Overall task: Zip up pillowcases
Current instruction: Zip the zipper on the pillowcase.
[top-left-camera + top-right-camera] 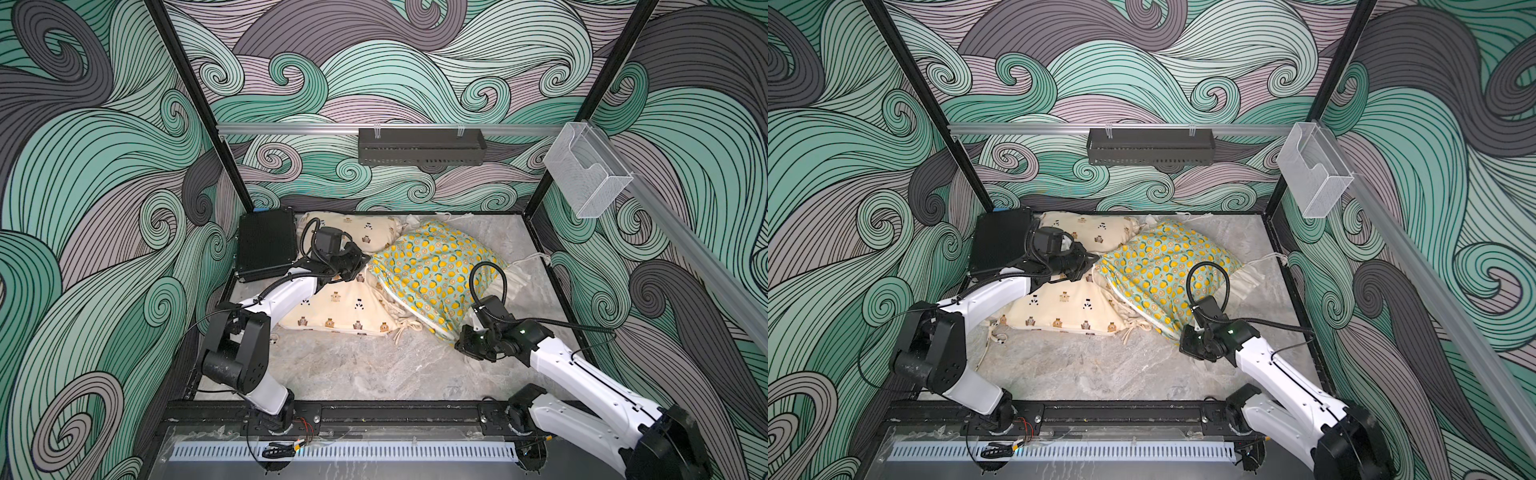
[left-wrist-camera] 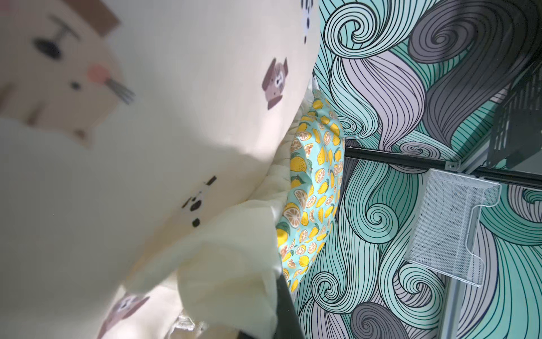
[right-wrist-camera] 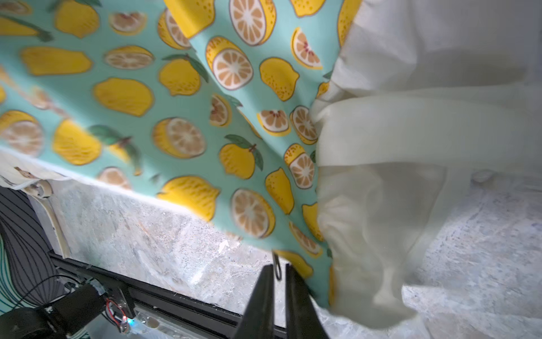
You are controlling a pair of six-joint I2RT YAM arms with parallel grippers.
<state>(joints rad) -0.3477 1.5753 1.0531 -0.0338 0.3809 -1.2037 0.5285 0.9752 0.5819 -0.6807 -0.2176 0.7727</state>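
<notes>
Presently, lemon pillowcase (image 1: pixel 428 274) lies partly over bear pillowcase (image 1: pixel 332 307) on table (image 1: pixel 353 365), its zipper pull (image 3: pixel 276 262) between the right gripper's (image 3: pixel 278 267) barely parted tips; left gripper (image 1: pixel 365 261) closed at their ruffled junction, hold unclear.

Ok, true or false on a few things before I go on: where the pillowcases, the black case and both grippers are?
Lemon pillowcase overlaps the bear pillowcase: true.
Black case stands at the right wall: false; it is in the back left corner.
Zip pull sits between the fingers of the right gripper: true.
Left gripper is wide open over bare table: false; it is shut, at the pillowcases' meeting edge.
</notes>
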